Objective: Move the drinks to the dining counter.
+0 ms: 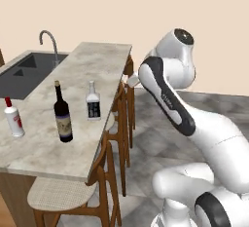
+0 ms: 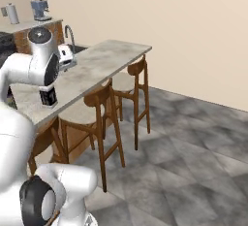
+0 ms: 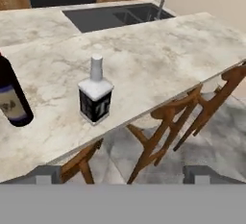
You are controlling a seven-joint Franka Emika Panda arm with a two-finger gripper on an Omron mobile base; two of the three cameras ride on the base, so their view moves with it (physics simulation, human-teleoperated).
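Three bottles are set upright on the dining counter (image 1: 92,65), apart from one another. In the left base view, the wine bottle (image 1: 62,114) is placed between the small capped bottle (image 1: 13,118) at its left and the short labelled bottle (image 1: 93,102) at its right, nearer the stool-side edge. A sink (image 1: 26,70) with a faucet (image 1: 49,43) is sunk in behind them. Stools (image 1: 63,192) are lined up along the counter's edge, their seats tucked beneath it.

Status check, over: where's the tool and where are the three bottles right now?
Tool open, empty, off the counter's edge. Wine bottle, clear bottle and red-capped bottle upright on dining counter. Stools below the edge.
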